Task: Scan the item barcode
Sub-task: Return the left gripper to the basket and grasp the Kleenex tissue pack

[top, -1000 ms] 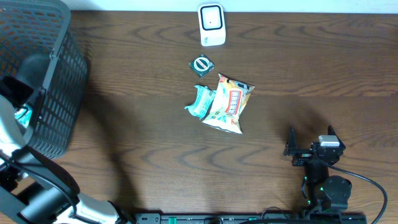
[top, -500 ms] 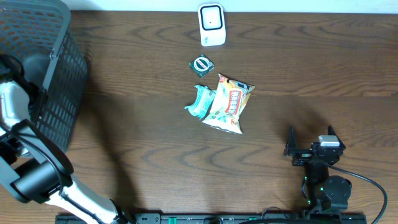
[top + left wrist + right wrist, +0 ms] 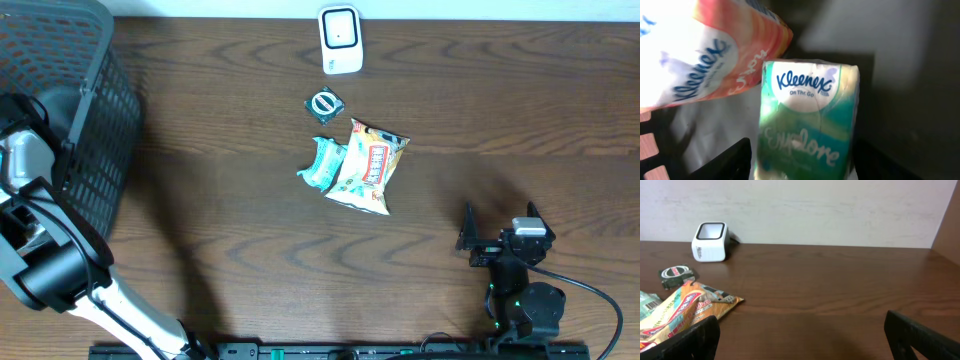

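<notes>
Over the last second the left arm [image 3: 25, 150] has swung further over the basket [image 3: 95, 110]. The teal scrap that showed at its wrist from above is now out of sight, and nothing else has shifted.

The green tissue pack [image 3: 807, 120] sits inside the basket between the jaws of the left pincer [image 3: 802, 159], which have not yet closed on its sides. No barcode shows on the face turned to the wrist camera. An orange tissue pack [image 3: 705, 55] lies just beside it, touching or nearly so.

By my reckoning the scan itself is not yet done. The scanner [image 3: 340, 40] stands well apart, at the far edge of the counter [image 3: 500, 100], and nothing is held before it.

The basket wall lies between pack and scanner, so the pack would have to clear the rim. A snack bag [image 3: 368, 165], a teal packet [image 3: 322, 162] and a small round item [image 3: 324, 103] lie near the scanner.

The right pincer [image 3: 802, 337] rests with its jaws wide apart and holds nothing.
</notes>
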